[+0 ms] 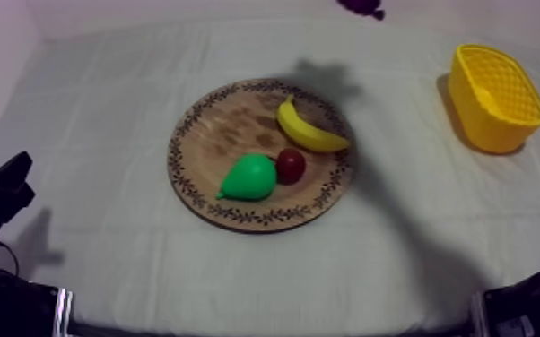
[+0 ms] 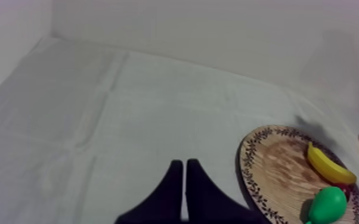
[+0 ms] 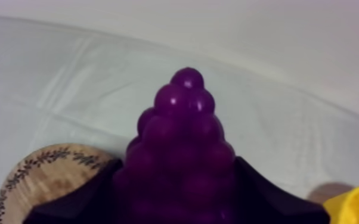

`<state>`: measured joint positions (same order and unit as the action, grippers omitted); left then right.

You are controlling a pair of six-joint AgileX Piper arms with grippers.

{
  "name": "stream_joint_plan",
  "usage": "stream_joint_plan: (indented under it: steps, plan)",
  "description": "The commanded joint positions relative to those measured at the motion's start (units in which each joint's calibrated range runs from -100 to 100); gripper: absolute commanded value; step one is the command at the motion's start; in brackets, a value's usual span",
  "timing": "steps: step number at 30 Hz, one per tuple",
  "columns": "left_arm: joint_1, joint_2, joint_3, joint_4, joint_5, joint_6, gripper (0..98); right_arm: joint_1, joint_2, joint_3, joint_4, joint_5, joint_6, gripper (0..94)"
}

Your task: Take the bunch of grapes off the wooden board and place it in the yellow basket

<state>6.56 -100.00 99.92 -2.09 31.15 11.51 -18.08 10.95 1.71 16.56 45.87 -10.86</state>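
The bunch of grapes (image 3: 185, 113) looks like a light, hard toy. It is bumpy and maybe a bit slick, so I think the fat middle is the best place to hold it. It is dark purple, made of round balls, and thin at the tip. The right gripper (image 3: 179, 193) hugs it on both sides, up off the wooden board (image 1: 229, 134) and not yet over the yellow basket (image 1: 487, 125). The left gripper (image 2: 185, 182) is pressed together on nothing.
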Motion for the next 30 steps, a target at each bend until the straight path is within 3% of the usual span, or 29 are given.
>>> stream_joint_plan:
  steps: [1,16,22,30]
  plan:
    - [0.0,0.0,0.0,0.01,0.0,0.0,0.1,3.0,-4.3,2.8,-0.5,-2.8,2.8,40.4]
    - [0.0,0.0,0.0,0.01,0.0,0.0,0.1,17.4,-16.6,17.6,-7.5,-19.7,16.5,40.5]
    - [0.0,0.0,0.0,0.01,0.0,0.0,0.1,21.9,-17.8,21.0,-8.2,-22.3,17.1,40.9]
    - [0.0,0.0,0.0,0.01,0.0,0.0,0.1,26.3,-15.6,24.3,-7.8,-19.4,15.4,40.6]
